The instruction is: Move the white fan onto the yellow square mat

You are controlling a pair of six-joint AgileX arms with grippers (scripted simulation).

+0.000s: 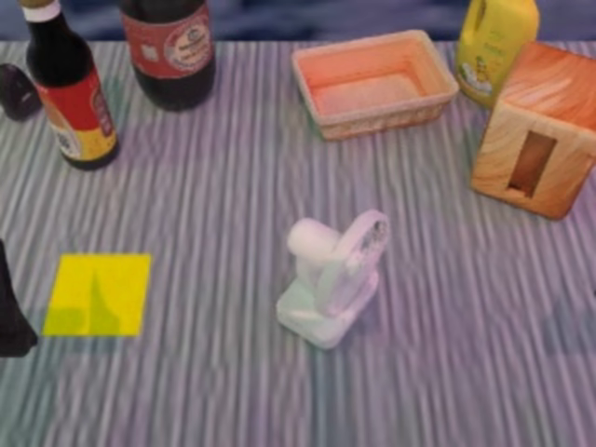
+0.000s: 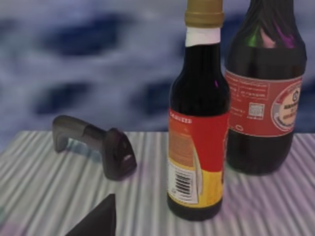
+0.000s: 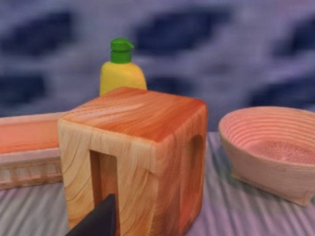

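The white fan [image 1: 331, 279] stands upright near the middle of the table, its caged head tilted toward the right. The yellow square mat [image 1: 98, 293] lies flat at the left with nothing on it but a shadow. My left gripper [image 1: 11, 321] is parked at the left edge, just left of the mat and far from the fan. Its wrist view shows one dark fingertip [image 2: 101, 216] with nothing beside it. My right arm is outside the top view. One dark fingertip [image 3: 101, 219] shows in its wrist view, in front of a wooden box, holding nothing.
At the back left stand a soy sauce bottle [image 1: 70, 93], a large dark bottle [image 1: 168, 47] and a black scanner [image 1: 14, 88]. At the back right are a rectangular basket [image 1: 442, 84], a yellow bottle [image 1: 494, 42] and the wooden box [image 1: 540, 130]. A round bowl [image 3: 246, 120] sits beside it.
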